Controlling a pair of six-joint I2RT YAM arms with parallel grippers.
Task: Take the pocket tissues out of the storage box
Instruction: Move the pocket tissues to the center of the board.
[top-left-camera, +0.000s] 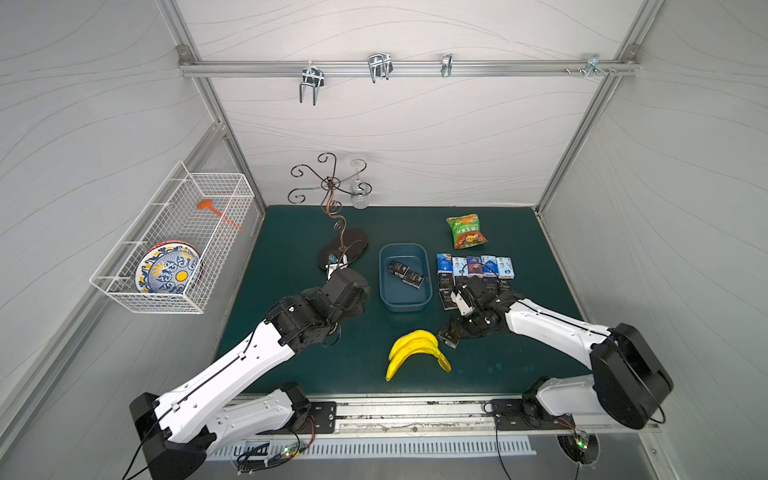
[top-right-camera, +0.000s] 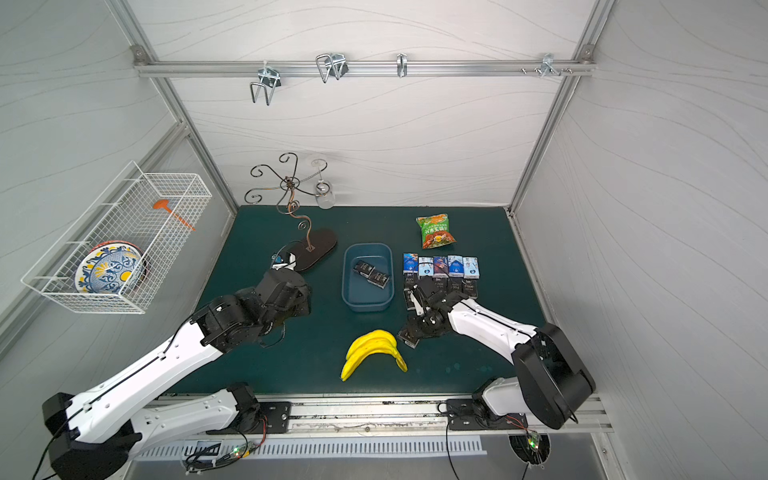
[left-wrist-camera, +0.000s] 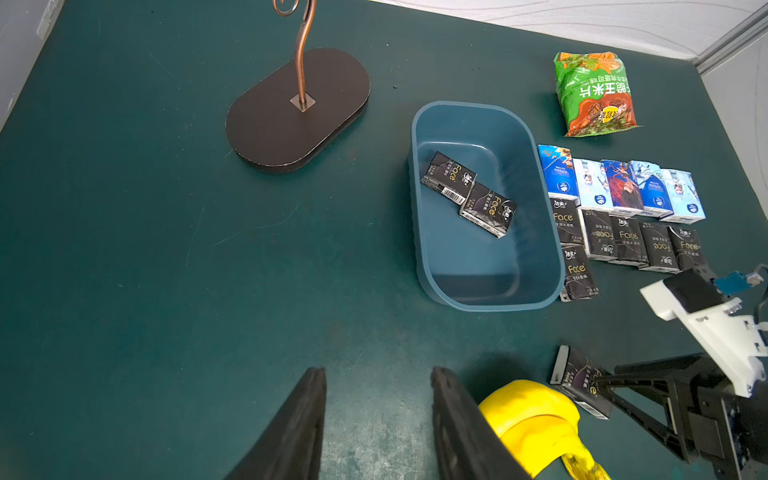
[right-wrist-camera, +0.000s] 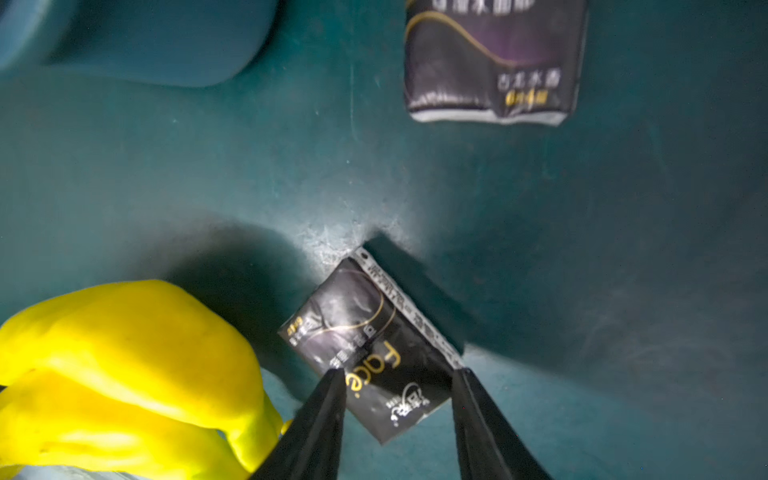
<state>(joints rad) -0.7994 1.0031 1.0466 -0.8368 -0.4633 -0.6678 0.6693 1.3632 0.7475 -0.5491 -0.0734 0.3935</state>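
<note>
The storage box (top-left-camera: 402, 309) sits in the middle of the green mat (top-left-camera: 498, 365). Two black pocket tissues (top-left-camera: 406, 274) lie flat on its floor, end to end and slightly askew, toward its far half. The other packs are out on the mat just right of the box. A row of blue-and-white packs (top-left-camera: 473, 266) stands side by side on the far side, and black packs (left-wrist-camera: 631, 245) are lined up directly in front of them. Nearer, between that group and the bananas (top-left-camera: 417, 349), the right gripper (right-wrist-camera: 397, 372) reaches in low from the right. Its jaws are open over one more black pack (right-wrist-camera: 374, 349). This pack is tilted. The left gripper (left-wrist-camera: 378, 374) hovers over bare mat left of the box, close to the dark oval base of the metal stand (top-left-camera: 343, 249). Its fingers are apart with nothing between them. A green snack bag (top-left-camera: 466, 230) lies beyond the rows, toward the far right.
</note>
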